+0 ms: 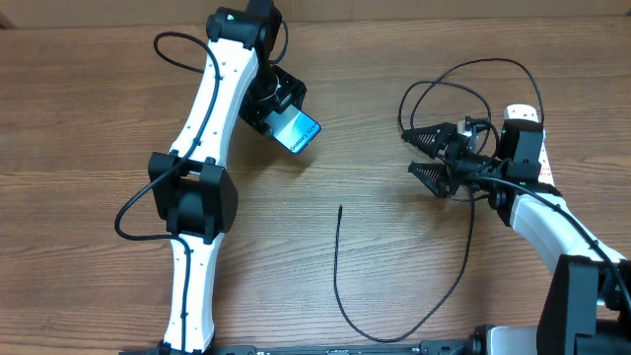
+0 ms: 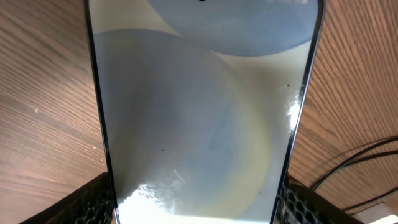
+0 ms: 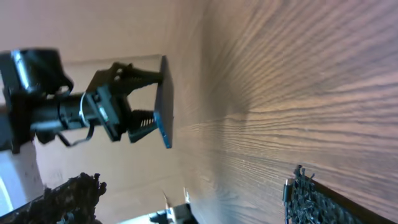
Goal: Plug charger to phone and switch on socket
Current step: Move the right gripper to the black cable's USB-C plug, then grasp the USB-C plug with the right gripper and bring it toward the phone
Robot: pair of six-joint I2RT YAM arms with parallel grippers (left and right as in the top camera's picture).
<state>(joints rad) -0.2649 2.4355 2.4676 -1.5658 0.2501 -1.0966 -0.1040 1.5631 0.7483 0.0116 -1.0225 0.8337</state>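
Observation:
The phone [image 1: 299, 130] has a lit light-blue screen, and my left gripper [image 1: 279, 110] is shut on its sides at the upper middle of the table. In the left wrist view the phone [image 2: 199, 106] fills the frame between the two black fingers [image 2: 93, 200]. The right wrist view shows the phone [image 3: 163, 102] edge-on in the left gripper [image 3: 140, 99]. My right gripper [image 1: 426, 156] stands open to the right and holds nothing; its fingertips [image 3: 308, 199] frame bare wood. The charger [image 1: 394, 330] trails in a long loop, its free tip [image 1: 340, 208] lying on the table. The socket is partly hidden.
More loops of black cable [image 1: 463, 84] lie behind the right gripper, and black cable [image 2: 357, 165] shows right of the phone. The left arm [image 1: 202, 187] crosses the left half of the wooden table [image 1: 89, 118]. Its own black wire [image 1: 133, 212] bulges outward.

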